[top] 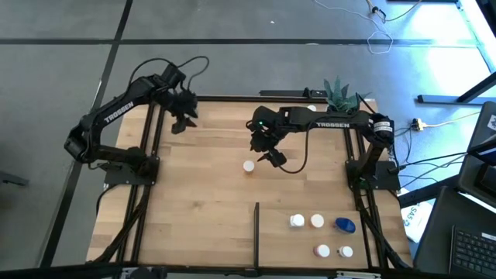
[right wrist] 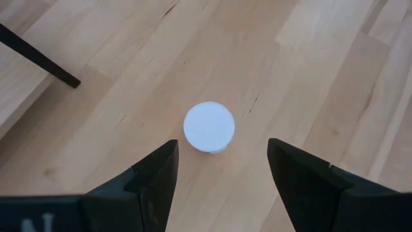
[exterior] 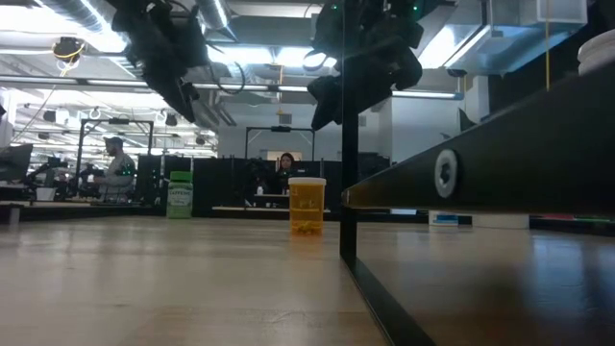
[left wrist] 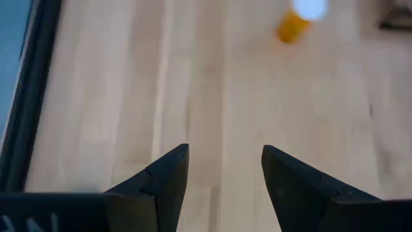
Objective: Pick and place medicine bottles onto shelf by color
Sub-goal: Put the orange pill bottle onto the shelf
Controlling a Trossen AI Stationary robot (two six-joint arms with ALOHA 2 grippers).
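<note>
My left hand (top: 183,118) hangs above the tabletop (top: 201,194) near its far left corner, well clear of every bottle; its two fingers (left wrist: 168,183) stand parted with only bare wood between them, holding nothing. From its wrist camera an orange bottle with a white cap (left wrist: 298,20) shows farther off across the planks.

That same bottle (top: 249,166) stands upright and alone near the middle of the tabletop, roughly midway between the left and right edges. In the low view it appears as an orange body (exterior: 307,206) resting on the wood just left of the thin black divider bar (exterior: 349,144).

My right hand (top: 273,155) hovers above the tabletop just beside this bottle, on its far right side. Its fingers (right wrist: 151,180) are spread wide and empty, and from the wrist camera the white cap (right wrist: 208,127) lies between and beyond the two tips, untouched.

The divider bar (top: 256,225) runs from the near edge toward the middle. Right of it, in the near right corner, the shelf area (top: 310,240) carries four white-capped bottles (top: 317,222) and one blue bottle (top: 345,225), the blue one lying nearest the right edge.

A potted green plant (top: 338,94) sits at the far right corner.
</note>
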